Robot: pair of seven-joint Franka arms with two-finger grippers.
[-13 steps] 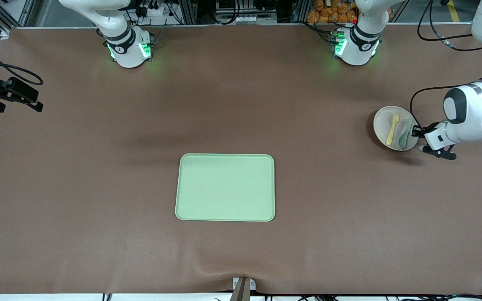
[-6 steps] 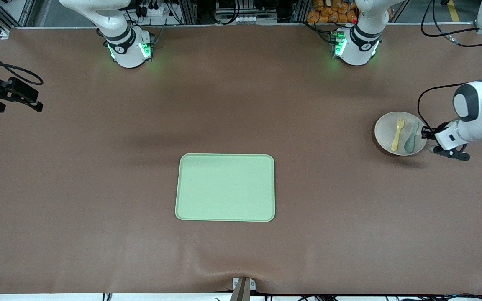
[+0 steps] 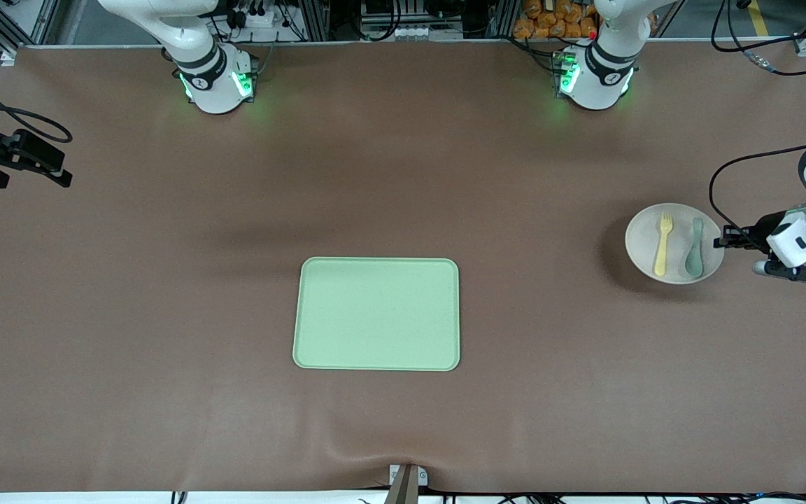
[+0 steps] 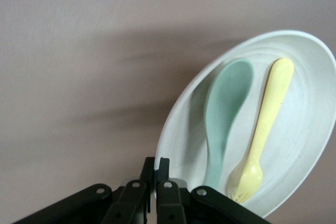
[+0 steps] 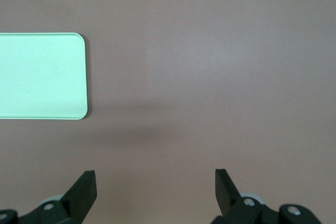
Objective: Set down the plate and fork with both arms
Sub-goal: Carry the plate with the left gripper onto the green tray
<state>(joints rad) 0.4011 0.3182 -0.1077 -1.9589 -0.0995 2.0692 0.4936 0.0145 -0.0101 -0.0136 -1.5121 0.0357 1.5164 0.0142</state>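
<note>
no text, label, brand, number or sign could be read anywhere in these views; small round dark marks sat on the arms' bases, but they were too small to make out.

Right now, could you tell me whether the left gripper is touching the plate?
Touching: in the left wrist view, the left gripper has its fingers shut on the rim of the plate.
</note>
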